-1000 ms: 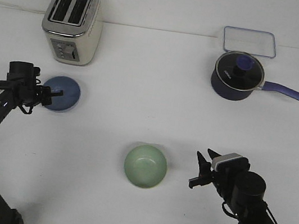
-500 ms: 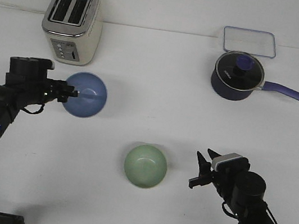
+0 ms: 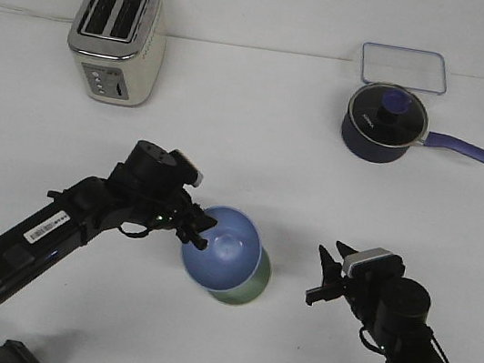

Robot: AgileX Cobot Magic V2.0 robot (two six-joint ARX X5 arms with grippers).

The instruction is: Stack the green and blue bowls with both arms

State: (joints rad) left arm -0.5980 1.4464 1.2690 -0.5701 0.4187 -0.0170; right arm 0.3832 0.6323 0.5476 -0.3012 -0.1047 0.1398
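Observation:
My left gripper [image 3: 199, 228] is shut on the rim of the periwinkle blue bowl [image 3: 222, 250] and holds it tilted just above the pale green bowl [image 3: 251, 287], which shows only as a crescent at the blue bowl's lower right. Whether the two bowls touch I cannot tell. My right gripper [image 3: 326, 276] is open and empty, a little to the right of the bowls, low over the table.
A cream and steel toaster [image 3: 117, 37] stands at the back left. A dark navy lidded saucepan [image 3: 383, 122] with a purple handle stands at the back right, with a clear rectangular lid [image 3: 404, 67] behind it.
My left arm has carried the blue bowl from the left side, to the right and toward the front, until it is over the green bowl. The right arm has not moved.

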